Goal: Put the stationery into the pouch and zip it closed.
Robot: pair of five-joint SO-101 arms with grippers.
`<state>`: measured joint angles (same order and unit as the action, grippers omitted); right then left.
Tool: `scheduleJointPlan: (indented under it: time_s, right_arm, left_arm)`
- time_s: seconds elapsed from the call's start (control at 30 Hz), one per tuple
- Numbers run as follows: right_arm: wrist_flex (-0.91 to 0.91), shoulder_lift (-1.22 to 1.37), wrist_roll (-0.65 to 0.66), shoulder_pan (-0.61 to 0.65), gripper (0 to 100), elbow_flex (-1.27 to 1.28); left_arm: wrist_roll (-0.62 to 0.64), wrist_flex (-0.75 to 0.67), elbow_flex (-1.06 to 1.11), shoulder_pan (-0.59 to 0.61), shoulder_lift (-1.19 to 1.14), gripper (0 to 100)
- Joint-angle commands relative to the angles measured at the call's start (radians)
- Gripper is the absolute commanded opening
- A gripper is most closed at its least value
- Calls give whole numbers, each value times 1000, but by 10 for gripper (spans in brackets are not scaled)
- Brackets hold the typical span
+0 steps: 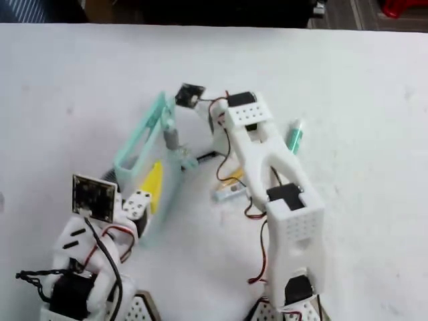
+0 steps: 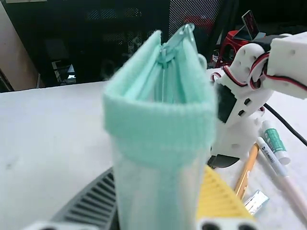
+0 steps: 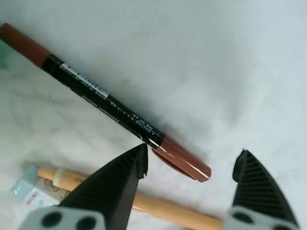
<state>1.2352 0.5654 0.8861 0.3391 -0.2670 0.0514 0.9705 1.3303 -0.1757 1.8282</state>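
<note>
A mint green pouch (image 1: 142, 142) stands on edge left of centre, its zipper (image 2: 168, 57) on top. My left gripper (image 2: 158, 211) is shut on the pouch's near end (image 2: 158, 124), with the yellow finger (image 1: 153, 184) on one side and the grey finger (image 2: 91, 203) on the other. My right gripper (image 3: 193, 152) hangs open just above the table, over the brown cap of a black and brown pen (image 3: 105, 103). A yellow pencil (image 3: 163, 208) lies close beside that pen. The right arm (image 1: 257, 150) reaches in next to the pouch.
A green and white glue stick lies right of the right arm. A yellow pencil (image 1: 233, 179) and a small blue and white item (image 1: 226, 192) lie under that arm. A pale pink pen (image 2: 288, 187) lies nearby. The table's far edge (image 1: 214, 25) borders dark floor.
</note>
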Motion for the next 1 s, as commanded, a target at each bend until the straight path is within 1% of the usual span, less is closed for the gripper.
scheduleJointPlan:
  time_s: [0.0,0.1,0.17,0.37,0.53,0.63,0.7,0.9,0.97]
  right_arm:
    - [30,4,43,-4,258,-43]
    - [81,13,75,-28,249,-66]
    - [81,22,92,-31,248,-63]
    - [-4,136,68,-7,248,-101]
    - [8,202,66,12,247,-167]
    - [58,197,38,28,247,-212]
    - [91,191,43,38,247,-236]
    - [71,249,49,76,242,-250]
    - [53,262,49,79,208,-252]
  left_arm:
    - [-3,-15,-3,-1,-12,162]
    - [-3,-15,-3,-1,-12,162]
    - [-3,-15,-3,-1,-12,162]
    - [-3,-15,-3,-1,-12,162]
    - [-3,-15,-3,-1,-12,162]
    - [-3,-15,-3,-1,-12,162]
    - [-3,-15,-3,-1,-12,162]
    - [-3,-15,-3,-4,-12,162]
    - [-3,-15,-3,-4,-12,162]
